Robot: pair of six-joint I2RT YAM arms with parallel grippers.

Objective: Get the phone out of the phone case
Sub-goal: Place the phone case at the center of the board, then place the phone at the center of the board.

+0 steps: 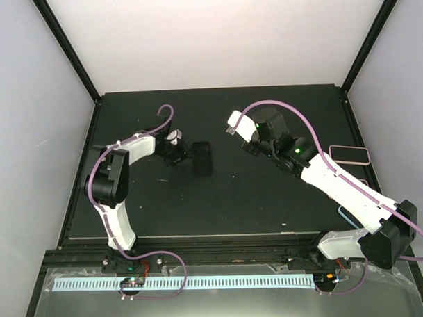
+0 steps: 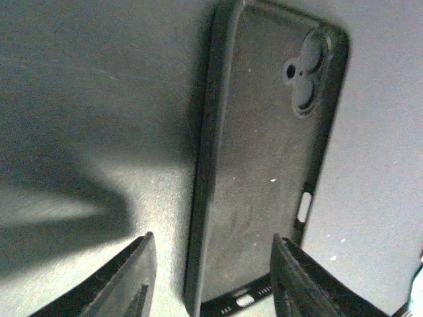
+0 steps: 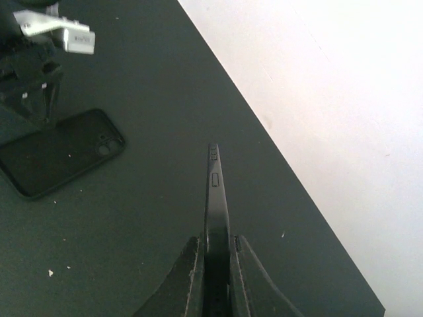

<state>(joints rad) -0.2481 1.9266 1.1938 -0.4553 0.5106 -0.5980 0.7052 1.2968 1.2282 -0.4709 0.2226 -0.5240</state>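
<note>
From above, the left gripper (image 1: 189, 156) reaches out over the dark matte table (image 1: 268, 198). Its tips sit at the left long side of the black rectangular soft phone case (image 1: 202, 159), which lies flat near the middle of the table. The right gripper (image 1: 231, 131) hangs above the table to the right of the case, well apart from it; what it carries is too small to tell here. A pale rectangular frame with a pink rim (image 1: 350, 154) lies flat by the table's right edge.

The left wrist view shows the case lying open side up, with its camera cut-out at the far end and port holes at the near end. The two black fingers (image 2: 129, 284) stand spread on either side of the near end. One has a clear gap of table between it and the case wall; the other overlaps the near corner, and contact cannot be told. The jaws are parted and grip nothing.

In the right wrist view, the fingers (image 3: 188, 284) are closed narrowly on a thin dark phone (image 3: 215, 198). It is held on edge above the table, side buttons showing. The case lies apart on the table to the left.
</note>
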